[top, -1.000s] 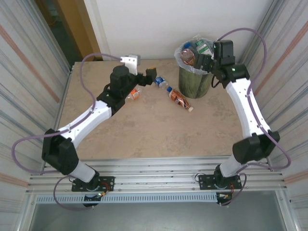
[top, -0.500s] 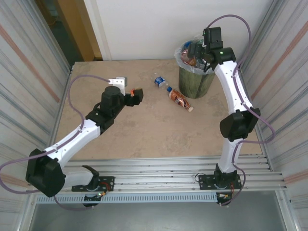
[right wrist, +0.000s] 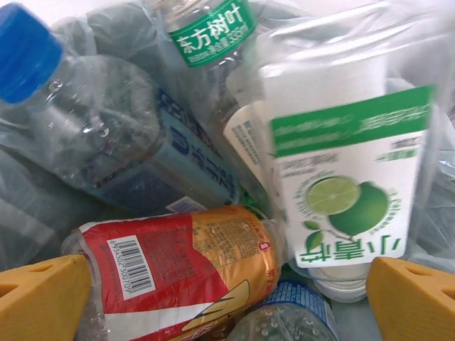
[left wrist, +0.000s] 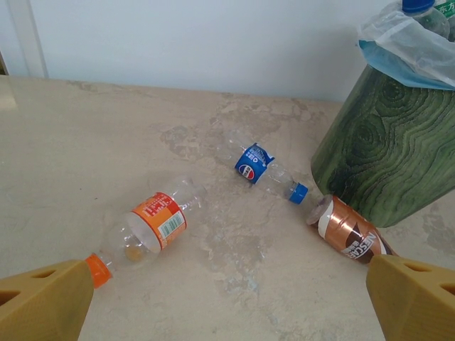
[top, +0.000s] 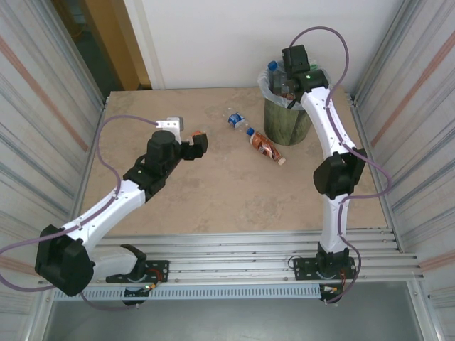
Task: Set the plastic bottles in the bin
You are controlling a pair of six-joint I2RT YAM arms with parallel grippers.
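Nearest us, the left gripper (left wrist: 227, 305) hovers high over the table (top: 213, 199), its jaws spread as wide as they go and nothing between them. Just ahead of it lies the orange-label bottle (left wrist: 153, 224), on its side with its orange cap close to the left finger. A little farther on rests the blue-label bottle (left wrist: 259, 167), and its blue cap nearly meets the brown bottle (left wrist: 348, 231), which lies at the foot of the bin (left wrist: 384, 156).

At the far right, the right gripper (right wrist: 227, 298) hangs over the bin's mouth, also wide open and empty. Beneath it we see bottles already inside the liner: a red-and-gold one (right wrist: 178, 266), a lime-label one (right wrist: 348, 192) and a blue-capped one (right wrist: 92, 135).

We judge the task well along, with three bottles on the table and the right arm heading for the brown one. The next move calls for lowering so the fingers straddle the bottle's body across its width, then closing gently (crushed plastic rolls and squirts away easily) before carrying it across to the bin.
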